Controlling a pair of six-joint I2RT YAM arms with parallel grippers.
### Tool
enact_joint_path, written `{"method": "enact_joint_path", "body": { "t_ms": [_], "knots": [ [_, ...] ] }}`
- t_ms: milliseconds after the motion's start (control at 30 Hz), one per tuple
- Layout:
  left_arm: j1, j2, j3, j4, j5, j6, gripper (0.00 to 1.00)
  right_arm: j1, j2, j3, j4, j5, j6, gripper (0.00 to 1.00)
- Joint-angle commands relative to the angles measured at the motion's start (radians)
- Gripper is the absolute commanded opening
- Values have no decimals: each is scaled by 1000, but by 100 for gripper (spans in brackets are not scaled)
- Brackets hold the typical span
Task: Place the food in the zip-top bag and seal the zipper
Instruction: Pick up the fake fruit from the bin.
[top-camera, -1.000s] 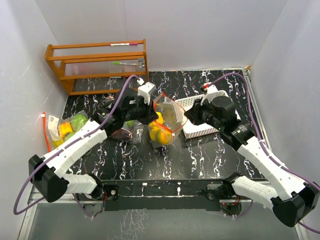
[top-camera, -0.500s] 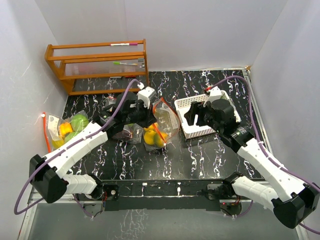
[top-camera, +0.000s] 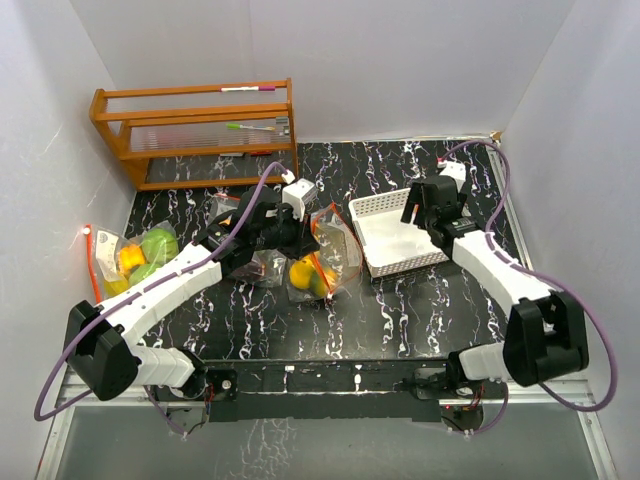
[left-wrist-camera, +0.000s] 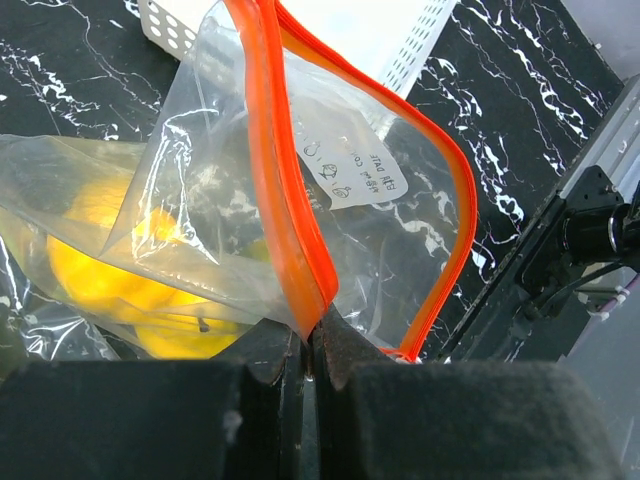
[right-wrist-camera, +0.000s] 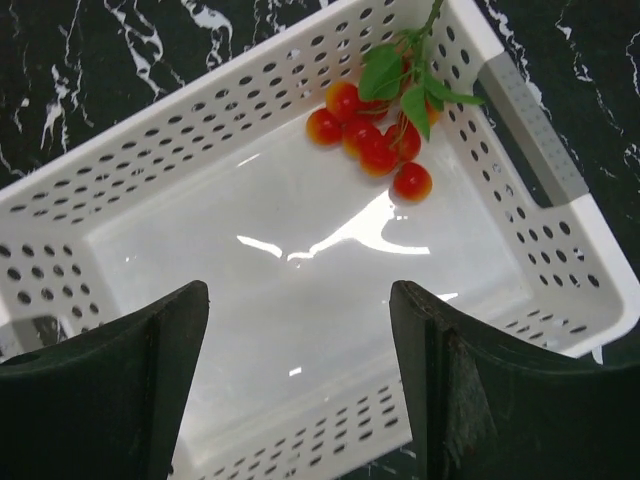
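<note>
The right claw (right-wrist-camera: 298, 350) has left the bag (left-wrist-camera: 380, 200) at centre frame and swung to the basket (right-wrist-camera: 200, 110) on the right — jaws wide over red tomatoes (right-wrist-camera: 372, 140). The left claw (left-wrist-camera: 308, 345) stays pinched on the bag's orange zipper (left-wrist-camera: 285, 190), with yellow fruit (left-wrist-camera: 95, 275) inside — loading likely continues.

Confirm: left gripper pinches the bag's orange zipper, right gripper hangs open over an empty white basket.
Not empty: the right wrist view shows small red fruits with green leaves in a corner of the white basket. The left gripper pinching the orange zipper and the open right gripper hold true.
</note>
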Motion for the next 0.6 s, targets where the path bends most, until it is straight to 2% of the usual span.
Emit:
{"method": "enact_joint_path", "body": {
  "t_ms": [0, 233, 567],
  "knots": [
    [1, -22, 2, 23, 38, -3, 0, -58, 87, 31, 231, 34, 8, 74],
    [2, -27, -2, 26, 45, -5, 0, -125, 310, 118, 311, 12, 17, 69],
    [3, -23, -4, 27, 45, 5, 0, -126, 402, 118, 438, 190, 36, 66]
  ]
}}
